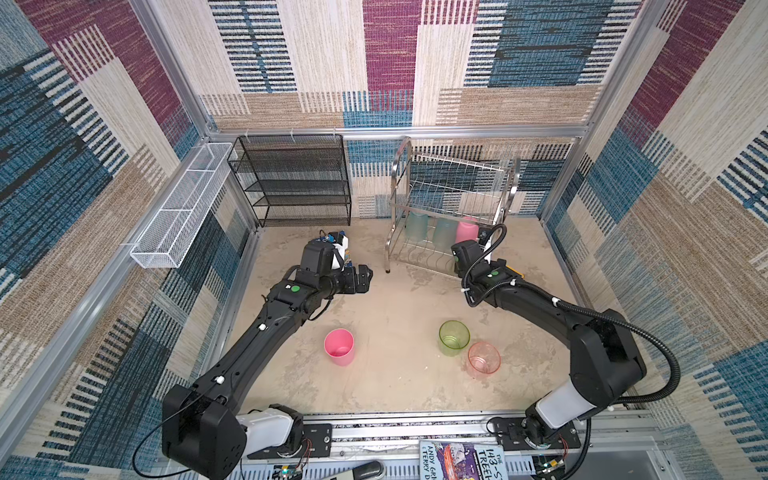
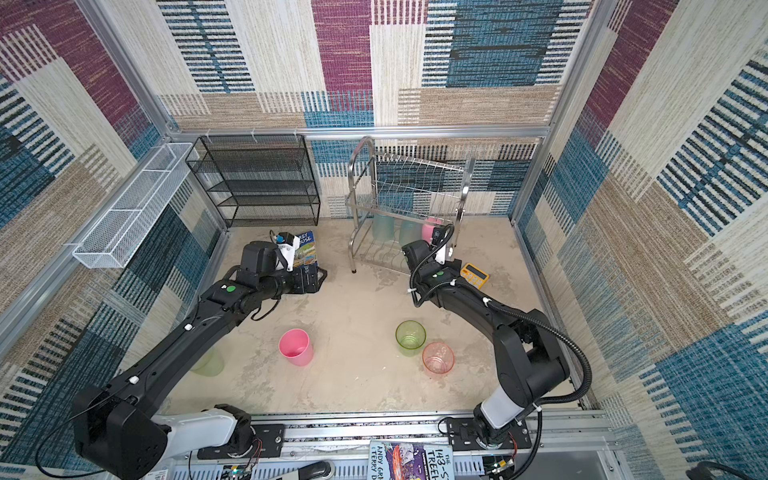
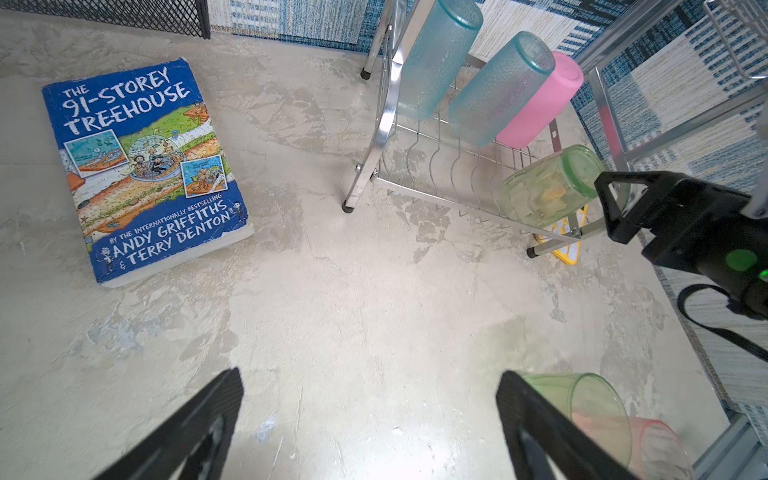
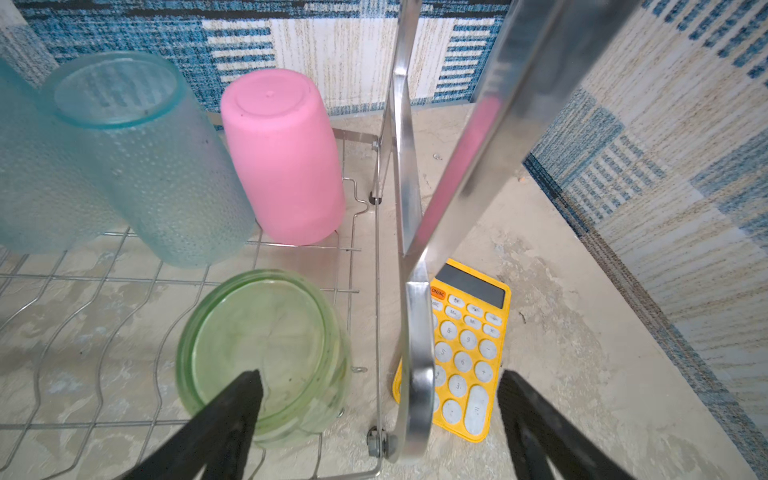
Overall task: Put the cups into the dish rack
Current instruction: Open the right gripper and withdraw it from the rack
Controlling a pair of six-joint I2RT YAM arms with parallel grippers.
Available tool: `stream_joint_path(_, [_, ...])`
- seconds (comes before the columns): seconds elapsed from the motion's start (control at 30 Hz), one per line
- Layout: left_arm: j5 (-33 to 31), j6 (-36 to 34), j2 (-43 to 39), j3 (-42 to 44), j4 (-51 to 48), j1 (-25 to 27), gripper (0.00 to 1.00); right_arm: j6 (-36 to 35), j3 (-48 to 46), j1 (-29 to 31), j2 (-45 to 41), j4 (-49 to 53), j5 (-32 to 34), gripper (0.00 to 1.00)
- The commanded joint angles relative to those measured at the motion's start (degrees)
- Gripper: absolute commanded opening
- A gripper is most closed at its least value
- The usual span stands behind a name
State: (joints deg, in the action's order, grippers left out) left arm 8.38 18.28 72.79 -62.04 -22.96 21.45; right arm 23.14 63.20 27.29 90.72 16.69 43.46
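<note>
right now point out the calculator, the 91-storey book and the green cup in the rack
calculator (image 4: 469, 353), right wrist view, keypad
91-storey book (image 3: 145, 166), left wrist view, front cover
green cup (image 4: 262, 332), right wrist view, upturned base

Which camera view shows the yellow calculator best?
The right wrist view: the calculator lies close, keys readable, one edge behind the rack. A top view shows it small; the left wrist view shows only a corner.

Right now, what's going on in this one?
Cups are going into the steel rack. Its lower shelf holds two teal cups, a pink cup and a green cup, upside down. The right end effector is open at that green cup; the left end effector is open and empty over the table. Left on the table: pink tumbler, green tumbler, salmon tumbler, and a pale tumbler under the left arm.
</note>
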Motion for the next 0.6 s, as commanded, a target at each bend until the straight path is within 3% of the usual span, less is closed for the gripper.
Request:
stream_joint_path(0.0, [0.85, -0.27, 0.14, 0.04, 0.81, -0.01, 0.99, -0.48, -0.27, -0.01, -0.80, -1.97, -1.51, 0.91])
stream_joint_path(0.27, [1.02, -0.27, 0.60, -0.01, 0.82, -0.01, 0.98, -1.37, -0.84, 0.07, -2.18, -2.42, -2.63, 0.91])
stream_joint_path(0.57, [0.26, 0.26, 2.02, -0.85, -0.59, 0.08, 0.98, -5.87, -3.31, 1.65, -6.12, -7.09, -8.66, 0.91])
